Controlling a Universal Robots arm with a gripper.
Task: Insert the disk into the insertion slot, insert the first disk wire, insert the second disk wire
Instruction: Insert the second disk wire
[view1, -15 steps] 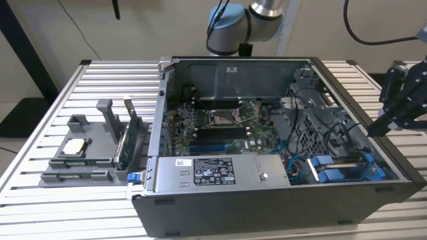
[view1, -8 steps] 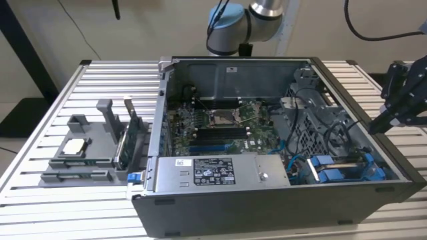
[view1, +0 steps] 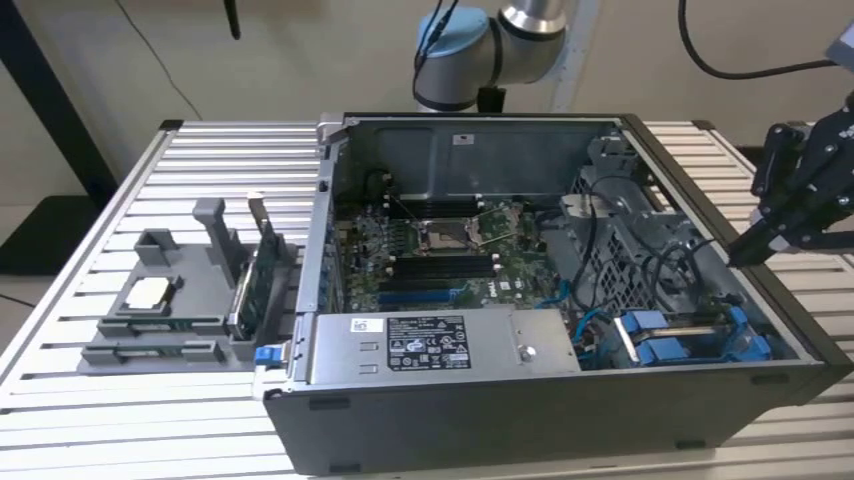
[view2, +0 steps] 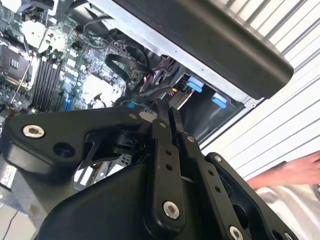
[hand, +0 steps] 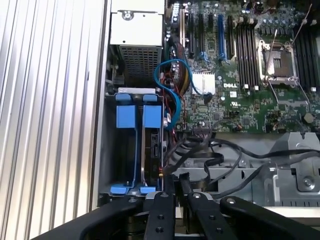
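You have the flat silver-grey disk in its bright blue plastic carrier frame (hand: 142, 145) already seated in the grey metal insertion slot (hand: 110, 165) of the open black computer case (view1: 534, 440); whether either wire is plugged you cannot tell; the black gripper (hand: 175, 186) hovers above that slot, fingers nearly closed, most likely holding something thin.

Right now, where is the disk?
The disk, in its blue carrier, sits in the insertion slot at the case's near corner on the exterior view's right, beside the power-supply box.
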